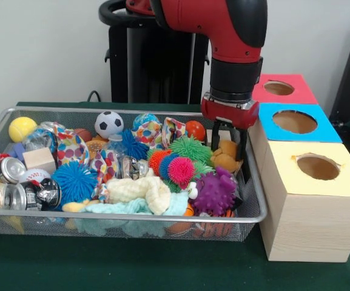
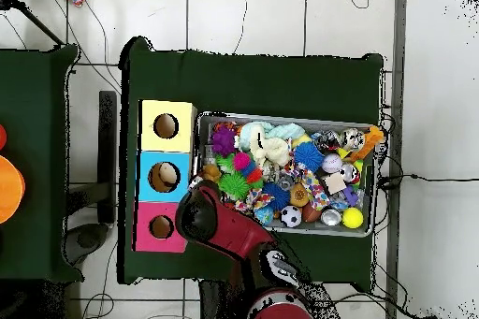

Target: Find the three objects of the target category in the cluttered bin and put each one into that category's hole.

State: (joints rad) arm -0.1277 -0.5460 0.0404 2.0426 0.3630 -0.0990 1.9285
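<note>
The wire mesh bin (image 1: 132, 216) is full of toys and also shows in the overhead view (image 2: 281, 117). My gripper (image 1: 229, 144) hangs over the bin's right end, next to the boxes. Its fingers stand on either side of a tan-brown teddy bear (image 1: 226, 155) and are shut on it. In the overhead view the arm hides the gripper, and only a tan bit of the bear (image 2: 211, 173) shows. A pale yellow soft thing (image 1: 73, 206) lies half buried at the bin's front middle. The red-surround hole (image 1: 279, 88) tops the farthest box and also shows in the overhead view (image 2: 161, 227).
A blue-surround box (image 1: 295, 121) and a yellow-surround box (image 1: 318, 167) stand in a row with the red one, right of the bin. Spiky balls (image 1: 216, 193), knitted cloths (image 1: 144, 191), cans (image 1: 5, 195), a small football (image 1: 109, 123) and a yellow ball (image 1: 22, 128) fill the bin.
</note>
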